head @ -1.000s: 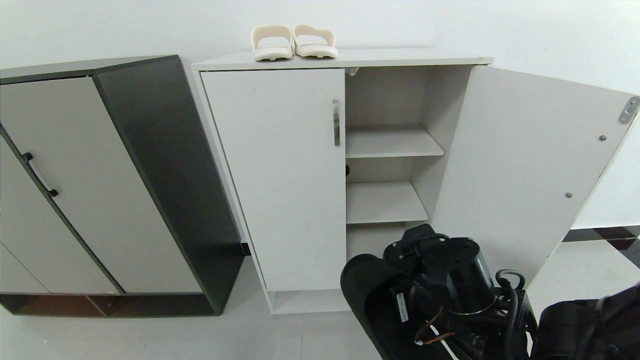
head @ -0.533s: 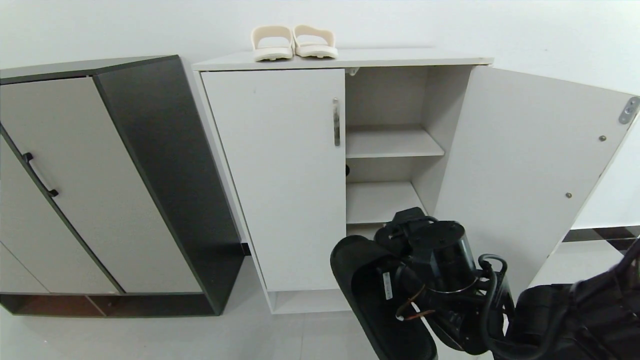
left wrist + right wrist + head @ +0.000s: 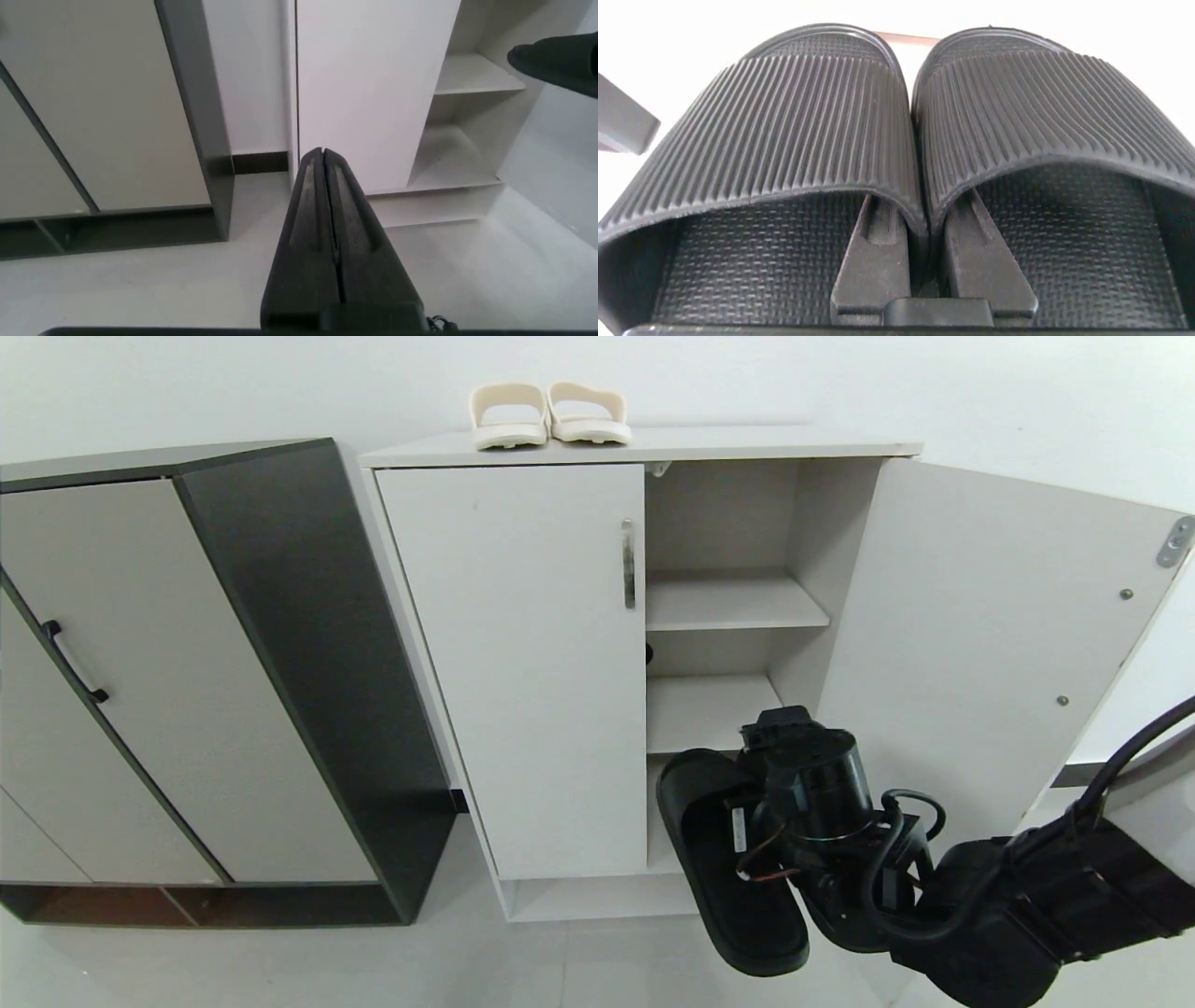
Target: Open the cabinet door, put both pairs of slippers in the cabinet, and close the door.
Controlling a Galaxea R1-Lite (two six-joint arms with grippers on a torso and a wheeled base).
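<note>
Black slippers (image 3: 733, 868), side by side, hang before the bottom compartment of the white cabinet (image 3: 504, 663), between the shut left door's edge and the wide-swung right door (image 3: 980, 644). Right gripper (image 3: 924, 245) clamps their adjoining inner walls, arm low. Left gripper (image 3: 323, 161) is clenched, fingers pressed together. Cream slippers (image 3: 549, 415) sit on the cabinet top.

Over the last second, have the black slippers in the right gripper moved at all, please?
Yes. The black slippers, held by the right gripper, moved up the head view toward the white cabinet's open lower compartment.
</note>
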